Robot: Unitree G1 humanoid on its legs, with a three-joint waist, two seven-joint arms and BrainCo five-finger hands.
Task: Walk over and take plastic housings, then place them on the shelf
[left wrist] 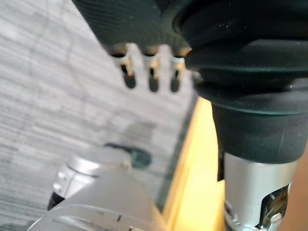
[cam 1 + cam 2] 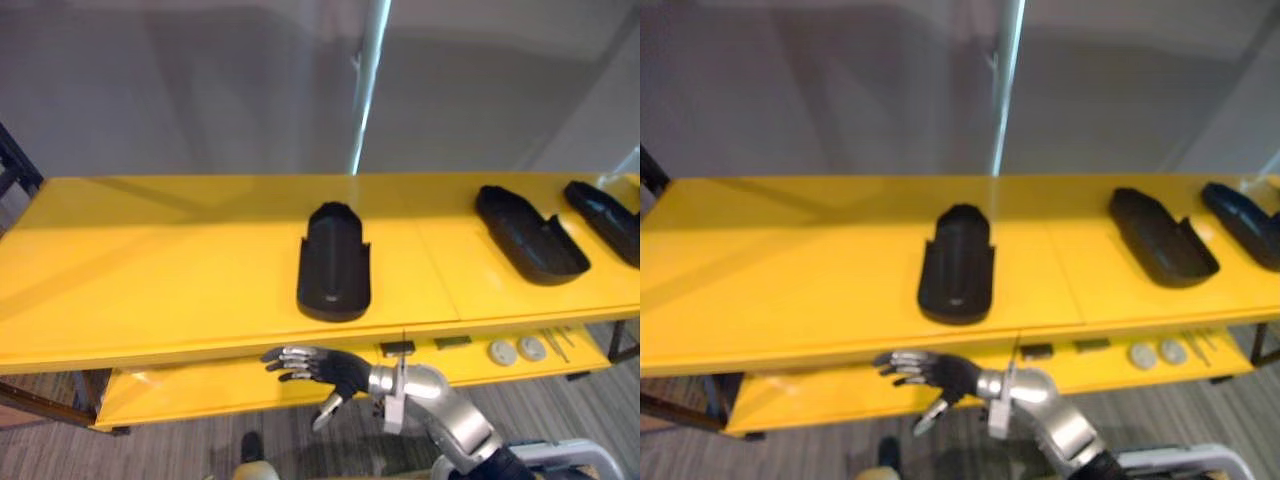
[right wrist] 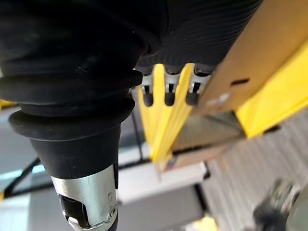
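Note:
Three black plastic housings lie on the top board of a yellow shelf [image 2: 150,270]: one in the middle [image 2: 335,265], one to the right [image 2: 528,235], one at the far right edge [image 2: 605,215]. My right hand [image 2: 320,368] hangs just below the front edge of the top board, under the middle housing, fingers relaxed and spread, holding nothing. In the right wrist view its fingers [image 3: 168,89] point at yellow shelf edges. My left hand [image 1: 151,72] shows in the left wrist view, fingers straight over the grey floor beside a yellow edge [image 1: 195,168], empty.
The lower yellow board [image 2: 200,390] carries two white discs [image 2: 517,350], small dark parts [image 2: 397,348] and thin tools [image 2: 555,340] at the right. A grey wall stands behind the shelf. A dark frame [image 2: 15,165] borders the shelf's left end.

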